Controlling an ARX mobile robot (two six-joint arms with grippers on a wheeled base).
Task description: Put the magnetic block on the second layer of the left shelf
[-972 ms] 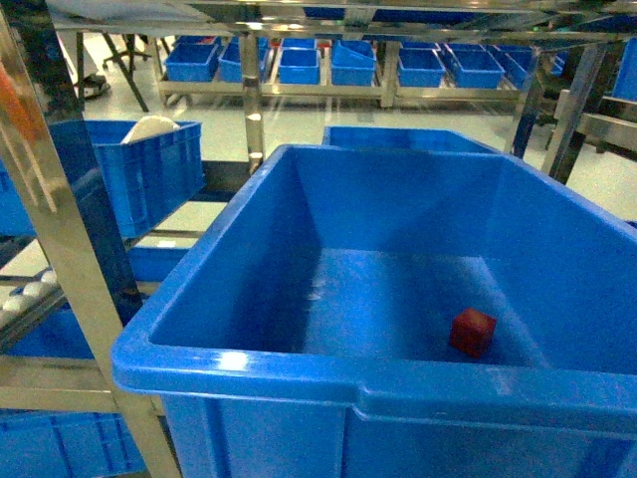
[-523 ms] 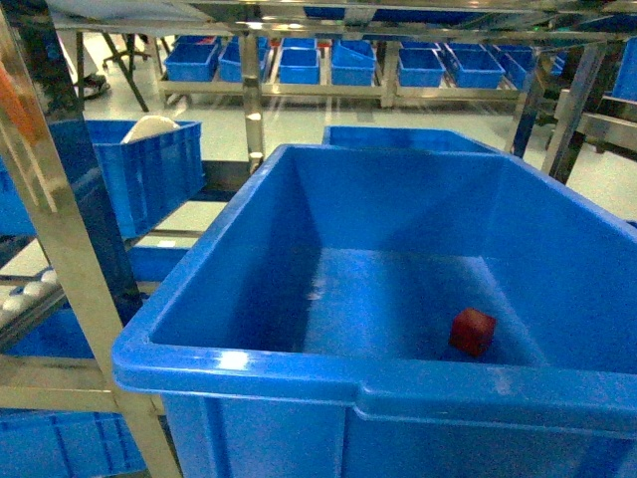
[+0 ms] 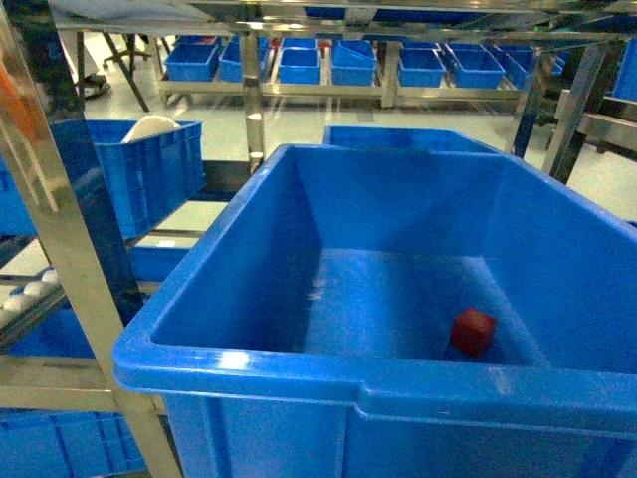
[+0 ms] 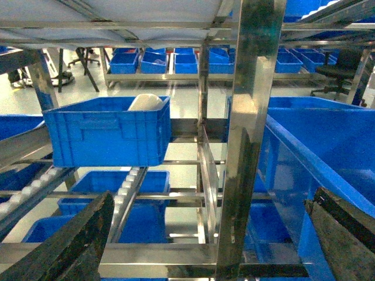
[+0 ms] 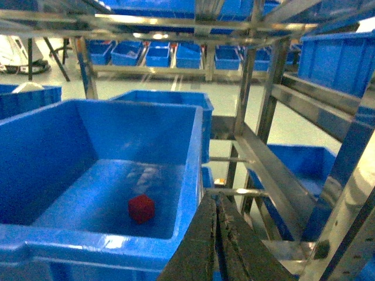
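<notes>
The small dark red magnetic cube [image 3: 473,331] sits on the floor of the big blue plastic bin [image 3: 249,368], at about five o'clock. Right gripper [image 5: 215,234] hangs outside the rim, fingers pressed together. Left gripper [image 4: 205,246] spread wide, facing the steel rack tier with white rollers [image 4: 126,193], presumably ready.

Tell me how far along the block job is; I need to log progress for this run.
Nothing looks done yet. The magnetic block lies loose on the floor of the big blue bin, ungrasped. The right gripper is shut and empty outside the bin's near rim; the left gripper is open facing the left shelf second layer. Grasping, lifting and placing all remain.
</notes>
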